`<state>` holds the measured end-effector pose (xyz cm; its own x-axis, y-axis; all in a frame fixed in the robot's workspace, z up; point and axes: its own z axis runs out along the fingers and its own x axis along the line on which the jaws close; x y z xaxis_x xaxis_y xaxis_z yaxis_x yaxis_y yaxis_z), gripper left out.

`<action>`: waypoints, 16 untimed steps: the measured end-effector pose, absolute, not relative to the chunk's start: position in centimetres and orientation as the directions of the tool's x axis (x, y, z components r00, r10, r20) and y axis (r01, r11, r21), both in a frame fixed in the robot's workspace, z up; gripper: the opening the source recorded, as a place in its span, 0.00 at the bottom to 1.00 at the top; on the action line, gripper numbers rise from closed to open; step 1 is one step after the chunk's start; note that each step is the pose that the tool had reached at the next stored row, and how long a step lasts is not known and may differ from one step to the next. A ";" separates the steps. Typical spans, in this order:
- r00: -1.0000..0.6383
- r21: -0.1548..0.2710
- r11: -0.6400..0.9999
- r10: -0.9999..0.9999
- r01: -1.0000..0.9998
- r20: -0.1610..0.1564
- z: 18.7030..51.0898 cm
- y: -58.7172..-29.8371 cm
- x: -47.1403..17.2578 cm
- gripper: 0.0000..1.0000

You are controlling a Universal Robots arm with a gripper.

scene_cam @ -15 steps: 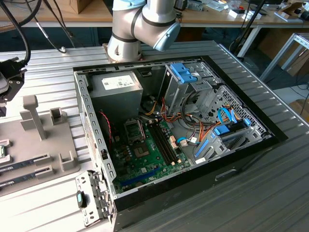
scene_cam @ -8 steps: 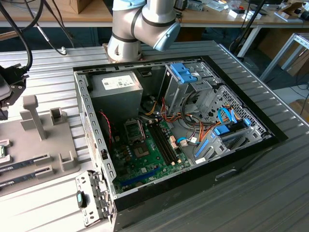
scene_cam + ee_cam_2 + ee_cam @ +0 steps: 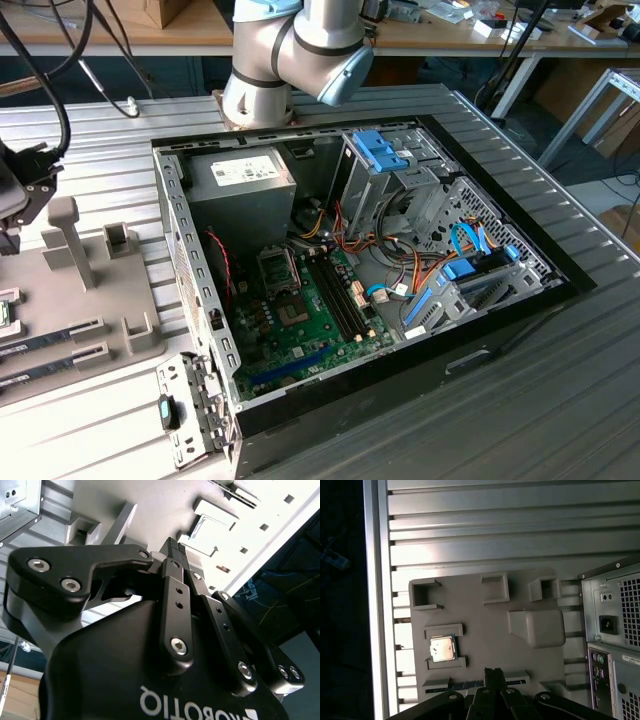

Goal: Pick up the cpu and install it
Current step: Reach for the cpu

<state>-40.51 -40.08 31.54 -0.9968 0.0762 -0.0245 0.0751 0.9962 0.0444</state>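
My gripper [image 3: 493,672] hangs over the grey holder tray [image 3: 485,620], jaws pressed together with nothing between them. The cpu [image 3: 442,648] lies flat in its square pocket on that tray, near my fingertips but untouched. In the exterior view the tray sits at nine o'clock from the open computer case [image 3: 420,385].

First wrist view: gripper [image 3: 493,671] body is cut by the pic's edge, its fingers [image 3: 490,674] cover the middle of one of the memory sticks [image 3: 465,684], & the pc case [image 3: 615,630] runs out of frame. Exterior view: gripper, cpu [image 3: 4,312] & memory sticks are cut by the edge at the exterior view's left. Second wrist view: gripper body blocks part of the grey tray [image 3: 165,510].
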 end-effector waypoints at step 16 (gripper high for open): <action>-0.997 0.044 0.996 0.076 0.075 -0.024 29.6 -40.1 -40.9 0.10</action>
<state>-40.88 -40.08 29.57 -0.9968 0.0763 -0.0244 0.0751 0.9962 0.0443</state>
